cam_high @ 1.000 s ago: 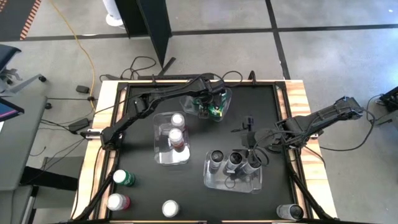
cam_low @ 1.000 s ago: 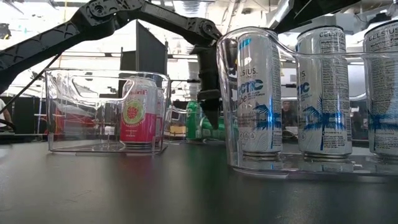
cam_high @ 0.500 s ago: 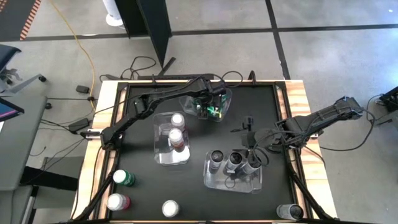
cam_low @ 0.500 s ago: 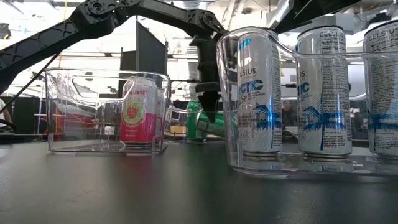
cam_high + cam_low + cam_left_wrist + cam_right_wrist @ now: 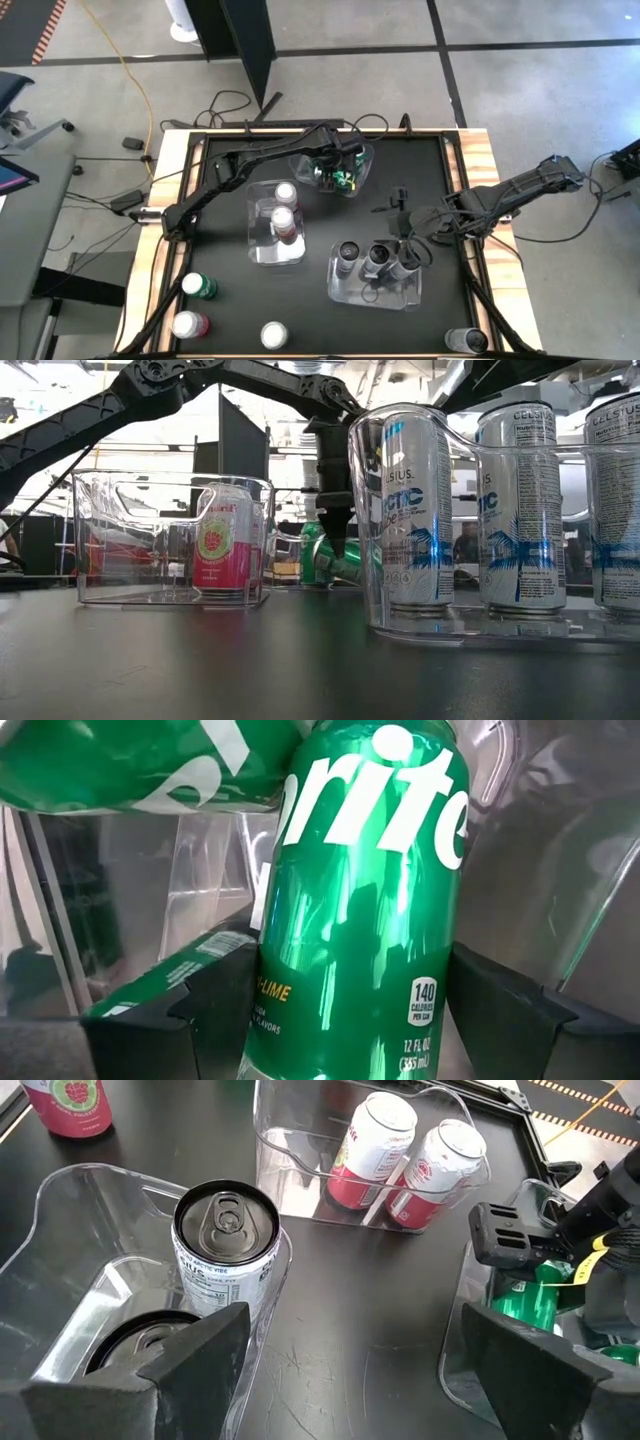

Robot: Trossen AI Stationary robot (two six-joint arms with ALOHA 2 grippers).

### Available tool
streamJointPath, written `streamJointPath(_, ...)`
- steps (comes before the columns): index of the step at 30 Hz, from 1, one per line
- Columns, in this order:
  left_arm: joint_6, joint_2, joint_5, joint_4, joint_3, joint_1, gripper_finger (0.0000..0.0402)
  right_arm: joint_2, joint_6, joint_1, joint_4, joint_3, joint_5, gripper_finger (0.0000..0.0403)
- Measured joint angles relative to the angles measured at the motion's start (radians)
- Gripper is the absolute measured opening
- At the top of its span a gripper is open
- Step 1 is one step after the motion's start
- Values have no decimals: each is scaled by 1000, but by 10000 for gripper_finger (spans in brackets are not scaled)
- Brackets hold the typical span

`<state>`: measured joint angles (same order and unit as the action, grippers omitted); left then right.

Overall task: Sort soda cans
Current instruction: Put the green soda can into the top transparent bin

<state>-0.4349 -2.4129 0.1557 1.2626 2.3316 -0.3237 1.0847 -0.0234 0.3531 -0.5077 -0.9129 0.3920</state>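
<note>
Left gripper (image 5: pixel 338 176), upper centre, pinches a green can (image 5: pixel 360 910) inside a bin (image 5: pixel 362 160). Right gripper (image 5: pixel 408 254), jaws spread, hovers centre-right.

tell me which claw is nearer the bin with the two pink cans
Left. The left claw is in the far bin just beyond the pink-can bin; the right claw hangs over the bin of grey cans, farther off.
</note>
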Motion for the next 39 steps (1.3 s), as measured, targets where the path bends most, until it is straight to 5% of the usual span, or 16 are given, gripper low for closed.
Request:
streamJointPath(30, 247, 40, -49, 7, 21, 2, 265, 0, -3, 0, -8, 0, 1, 379)
streamJointPath(39, 332, 48, -47, 0, 24, 11, 211, 0, -3, 0, -8, 0, 1, 379)
